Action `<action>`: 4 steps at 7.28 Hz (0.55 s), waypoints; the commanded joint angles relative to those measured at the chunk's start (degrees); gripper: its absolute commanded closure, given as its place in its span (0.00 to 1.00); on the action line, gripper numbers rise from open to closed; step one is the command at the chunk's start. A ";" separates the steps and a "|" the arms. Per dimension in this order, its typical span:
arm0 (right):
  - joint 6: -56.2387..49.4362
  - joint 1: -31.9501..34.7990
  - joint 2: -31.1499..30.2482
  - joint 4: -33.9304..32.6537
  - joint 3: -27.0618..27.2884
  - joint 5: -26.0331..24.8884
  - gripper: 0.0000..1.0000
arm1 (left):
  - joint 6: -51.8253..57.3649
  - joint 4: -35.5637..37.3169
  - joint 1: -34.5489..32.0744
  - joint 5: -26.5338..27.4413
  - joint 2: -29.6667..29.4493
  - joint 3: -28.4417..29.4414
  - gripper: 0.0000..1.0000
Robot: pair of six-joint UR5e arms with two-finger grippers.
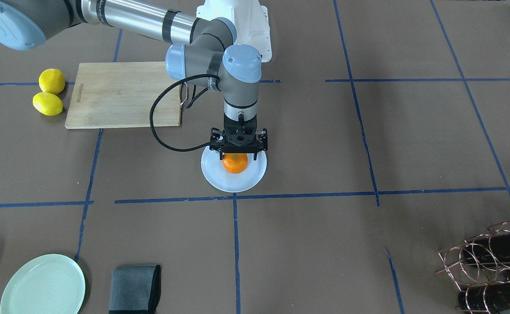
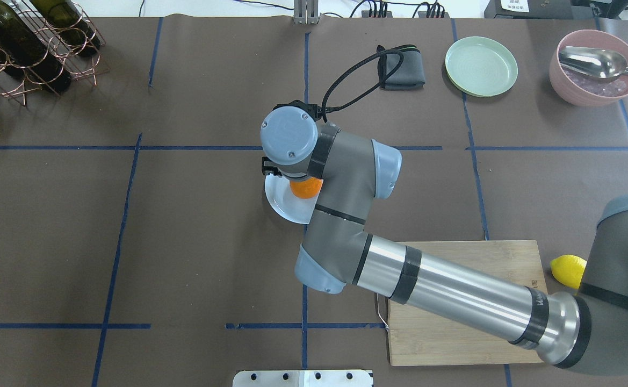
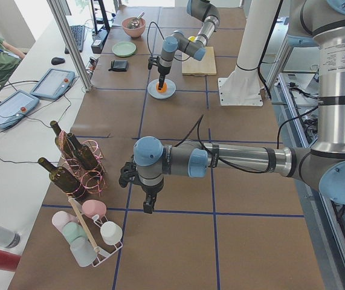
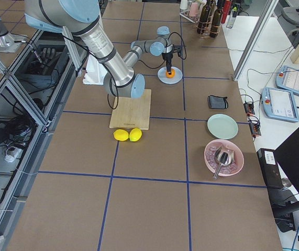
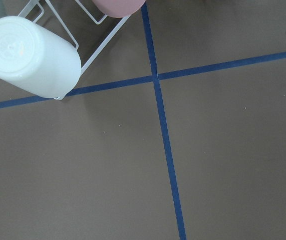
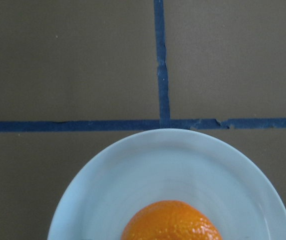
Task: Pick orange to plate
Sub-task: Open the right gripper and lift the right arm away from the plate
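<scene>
The orange [image 1: 235, 164] rests on the small white plate [image 1: 220, 176] near the table's middle. My right gripper [image 1: 237, 153] comes straight down over it, a finger on each side of the fruit, open. The right wrist view shows the top of the orange [image 6: 170, 220] on the plate [image 6: 132, 170]; no fingers show there. From overhead the wrist hides most of the orange [image 2: 307, 188] and the plate [image 2: 284, 203]. My left gripper [image 3: 147, 204] hangs low over bare table near the mug rack; I cannot tell whether it is open or shut.
A wooden cutting board [image 1: 124, 93] and two lemons [image 1: 48, 104] lie behind the plate on the robot's right. A pale green plate [image 1: 43, 285], a folded grey cloth [image 1: 135, 288], a pink bowl with a spoon [image 2: 596, 67] and a wine bottle rack [image 2: 23, 48] stand along the far side.
</scene>
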 commanded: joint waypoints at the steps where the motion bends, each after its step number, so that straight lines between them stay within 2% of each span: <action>1: -8.50 9.01 -5.17 -1.76 6.78 10.63 0.00 | 0.16 0.15 0.00 0.03 0.80 0.18 0.00; 3: -27.08 19.80 -16.76 -11.04 22.23 18.38 0.00 | 0.33 0.42 -0.09 -0.06 0.89 0.19 0.00; 4: -41.63 26.82 -22.12 -15.27 27.00 23.38 0.00 | 0.33 0.42 -0.09 -0.06 0.89 0.10 0.00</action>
